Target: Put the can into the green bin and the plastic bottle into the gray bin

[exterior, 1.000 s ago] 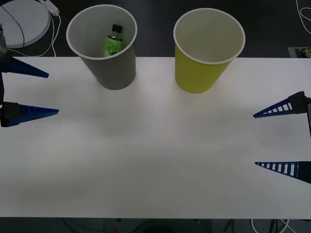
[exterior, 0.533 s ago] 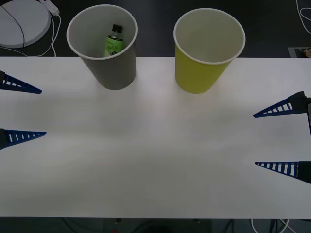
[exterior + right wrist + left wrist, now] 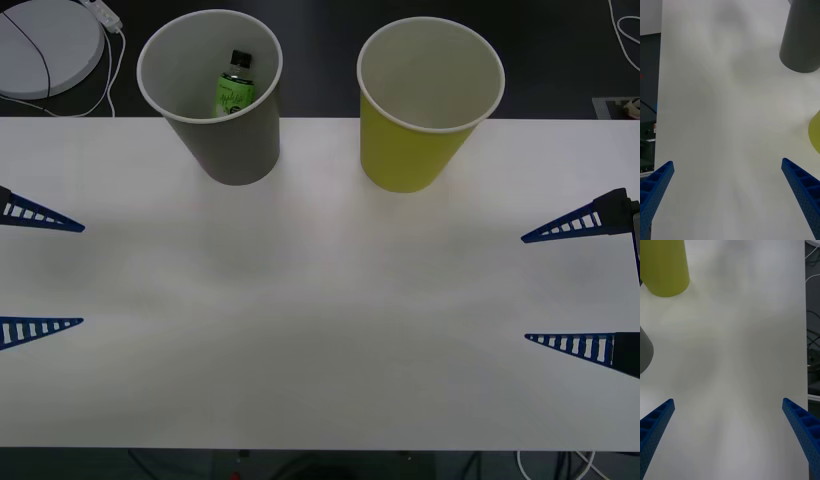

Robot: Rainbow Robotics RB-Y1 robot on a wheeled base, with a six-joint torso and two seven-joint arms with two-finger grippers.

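The gray bin (image 3: 225, 95) stands at the back left of the white table (image 3: 320, 310), and the plastic bottle (image 3: 235, 88) rests inside it, black cap up. To its right stands the green bin (image 3: 425, 105), whose visible inside is pale and bare. The can is out of view. My left gripper (image 3: 82, 275) hovers open at the table's left edge, and my right gripper (image 3: 525, 289) is open at the right edge; both hold nothing. The right wrist view has the gray bin (image 3: 801, 37) and green bin (image 3: 815, 131); the left wrist view has the green bin (image 3: 664, 266) and gray bin (image 3: 644, 350).
A white round disc (image 3: 40, 45) with a cable lies on the dark floor beyond the table's back left corner. A wide stretch of bare tabletop lies between the two grippers and in front of the bins.
My left gripper has drawn back from beside the gray bin toward the near side along the table's left edge, staying open. The right gripper, bins and bottle have not moved.
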